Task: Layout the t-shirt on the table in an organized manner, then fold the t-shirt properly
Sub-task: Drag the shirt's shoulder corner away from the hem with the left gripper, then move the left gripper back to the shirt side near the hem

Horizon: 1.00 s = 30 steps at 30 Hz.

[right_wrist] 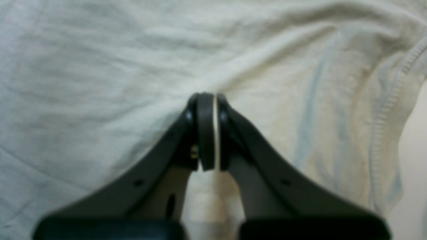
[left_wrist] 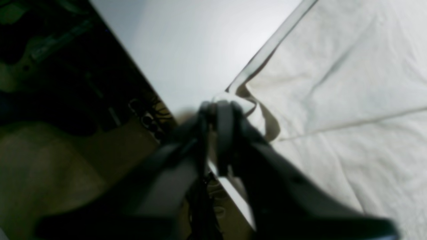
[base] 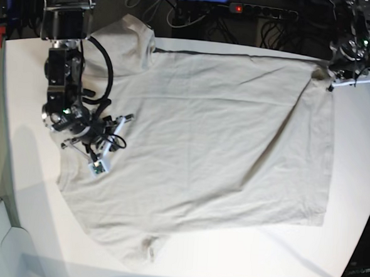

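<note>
I'm on the layout step. One t-shirt point(base: 203, 152), lying mostly spread on the table point(base: 357, 205), one sleeve at the back left of the base view, another at the front left, hem edge down the right side.

Left gripper point(left_wrist: 217, 106) sits at the shirt's far corner by the table's back edge. Its wrist view is blurred; a small bunch of fabric is at the tips, but I cannot tell whether the jaws are pinching it or parting to let go.

Right gripper point(right_wrist: 210, 100) is over the shirt's shoulder area on the base view's left. Jaws are pressed together with a thin pale sliver between the pads, which I read as a pinch of cloth, raising a ridge that runs away from the tips.

How I'd do it well, my judgement:
- Keep the right pinch low so the ridge doesn't lift more cloth than needed.
- Pull outward along the surface, not up, to flatten the diagonal creases across the body.
- Watch the far corner: it's close to the table edge, so any release there should leave the hem on the surface, not hanging.
- The front-left sleeve looks tucked or crumpled; it needs spreading before any fold.

Count: one t-shirt, one table, two grippers, two sleeves visible. Cables and a power strip point(base: 262, 11) behind the table.
</note>
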Each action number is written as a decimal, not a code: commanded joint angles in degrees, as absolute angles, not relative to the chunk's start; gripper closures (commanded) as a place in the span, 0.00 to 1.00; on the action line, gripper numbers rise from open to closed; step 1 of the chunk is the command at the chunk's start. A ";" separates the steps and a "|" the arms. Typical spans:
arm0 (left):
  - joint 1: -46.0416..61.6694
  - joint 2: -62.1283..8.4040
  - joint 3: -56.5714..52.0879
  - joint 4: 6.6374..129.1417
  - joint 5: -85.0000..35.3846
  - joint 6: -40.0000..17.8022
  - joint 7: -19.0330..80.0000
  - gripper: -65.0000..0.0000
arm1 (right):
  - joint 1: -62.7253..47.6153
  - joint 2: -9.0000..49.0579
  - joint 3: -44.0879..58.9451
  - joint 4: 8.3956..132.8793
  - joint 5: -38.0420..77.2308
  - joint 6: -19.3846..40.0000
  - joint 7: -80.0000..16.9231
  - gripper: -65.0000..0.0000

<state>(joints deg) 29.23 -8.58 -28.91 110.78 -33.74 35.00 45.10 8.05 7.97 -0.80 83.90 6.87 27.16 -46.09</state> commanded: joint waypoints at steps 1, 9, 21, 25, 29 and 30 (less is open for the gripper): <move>29.58 -8.75 -29.32 111.60 -33.80 36.26 44.97 0.76 | 9.54 7.78 -0.66 84.88 7.52 26.77 -44.97 0.98; 32.92 -6.73 -29.14 115.56 -37.05 36.26 45.49 0.44 | 9.54 7.69 -0.66 84.88 7.52 26.77 -44.97 0.98; 35.56 -12.62 -29.14 115.82 -61.32 36.26 45.58 0.44 | 9.54 7.69 -0.75 84.88 7.34 26.77 -44.79 0.98; 32.92 -14.99 -29.41 115.56 -69.32 36.26 45.67 0.44 | 9.63 7.69 -0.75 82.07 7.34 26.77 -44.62 0.98; 27.65 -17.98 -29.67 115.03 -69.58 36.26 45.67 0.44 | 11.82 8.13 -0.48 74.33 7.34 26.77 -42.86 0.98; 26.07 -18.77 -29.67 114.59 -69.58 36.26 45.67 0.44 | 11.82 8.66 -0.48 72.92 7.34 26.77 -42.07 0.98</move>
<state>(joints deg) 25.85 -17.98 -29.32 113.91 -64.84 34.68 45.15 10.98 8.14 -0.67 72.42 8.29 27.11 -41.15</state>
